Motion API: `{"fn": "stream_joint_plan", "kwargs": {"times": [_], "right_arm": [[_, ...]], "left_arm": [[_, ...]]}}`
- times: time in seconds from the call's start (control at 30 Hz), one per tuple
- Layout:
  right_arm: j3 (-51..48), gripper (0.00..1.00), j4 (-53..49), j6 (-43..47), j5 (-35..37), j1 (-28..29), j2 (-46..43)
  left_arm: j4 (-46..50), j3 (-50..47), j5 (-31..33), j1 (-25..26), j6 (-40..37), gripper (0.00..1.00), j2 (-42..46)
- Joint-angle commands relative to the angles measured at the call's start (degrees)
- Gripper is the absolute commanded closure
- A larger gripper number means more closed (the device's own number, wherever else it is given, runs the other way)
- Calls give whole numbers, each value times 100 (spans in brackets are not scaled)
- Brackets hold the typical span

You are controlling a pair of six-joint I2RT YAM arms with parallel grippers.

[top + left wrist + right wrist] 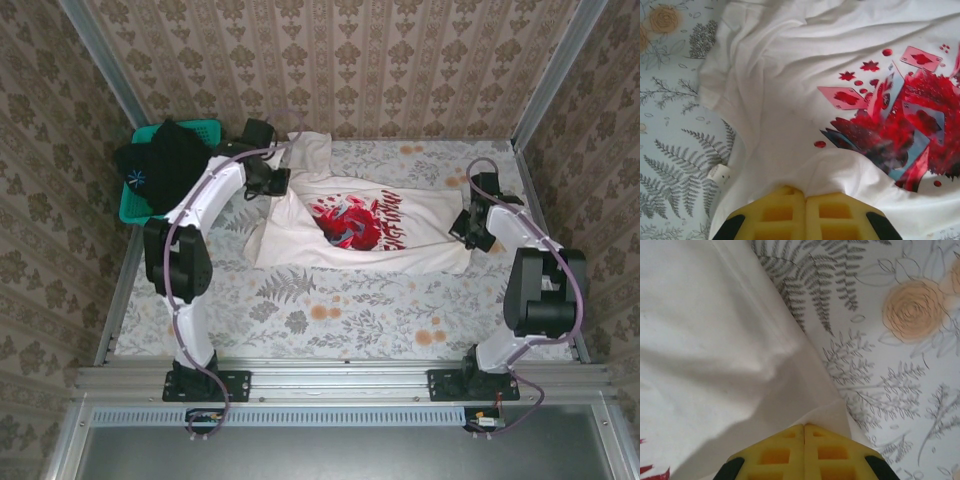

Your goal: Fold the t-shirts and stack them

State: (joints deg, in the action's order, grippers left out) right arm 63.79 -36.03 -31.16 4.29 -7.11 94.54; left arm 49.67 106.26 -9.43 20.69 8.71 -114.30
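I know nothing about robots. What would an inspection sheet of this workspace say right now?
Surface: table covered in a floral, fern-print cloth.
Job's things: white t-shirt spread graphic-up, wrinkled, not yet folded; dark garment, perhaps another shirt, heaped on the teal basket at the far left.
Clutter: nothing seen.
Grippers: left gripper shut on the white t-shirt's cloth near the graphic; right gripper shut on the shirt's edge at the other side.
Cables: purple cables run along both arms.
Surroundings: patterned wallpaper walls; metal frame rail at the near edge.
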Motion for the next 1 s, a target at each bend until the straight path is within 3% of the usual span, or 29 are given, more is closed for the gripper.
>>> {"fn": "stream_joint_plan", "kwargs": {"times": [0.0, 0.23, 0.3, 0.33, 0.37, 0.4, 0.5, 0.6, 0.67, 0.73, 0.87, 0.97], "right_arm": [[330, 100, 77, 238, -25, -22, 249], [918, 100, 98, 432, -164, -36, 892], [1048, 94, 43, 422, -186, -29, 962], [1113, 88, -31, 438, -214, -27, 976], [1162, 80, -140, 428, -186, -27, 963], [1187, 72, -241, 440, -177, -22, 905], [965, 65, -480, 452, -29, -14, 425], [196, 56, -458, 356, 83, 99, -371], [-402, 55, -419, 226, 143, 252, -802], [-968, 56, -343, 68, 43, 365, -1107], [-1774, 59, 138, -147, -187, 404, -1439], [-1682, 59, 322, -67, -362, 404, -1266]], "left_arm": [[339, 590, -217, -119, -246, 100, -170], [691, 1643, -381, -196, -386, 100, -1190], [761, 1863, -382, -239, -357, 100, -1428], [822, 1979, -377, -264, -339, 93, -1532], [825, 2013, -375, -290, -298, 71, -1590], [814, 2006, -390, -325, -277, 60, -1617], [740, 1801, -346, -439, -189, 41, -1488], [275, 1103, -310, -635, -59, 23, -967], [-525, 35, -314, -817, 184, 16, -367], [-1462, -1262, -646, -1020, 464, 1, 425], [-2496, -3465, -650, -999, 853, 0, 1566], [-2960, -4461, -678, -827, 989, 0, 1850]]}}
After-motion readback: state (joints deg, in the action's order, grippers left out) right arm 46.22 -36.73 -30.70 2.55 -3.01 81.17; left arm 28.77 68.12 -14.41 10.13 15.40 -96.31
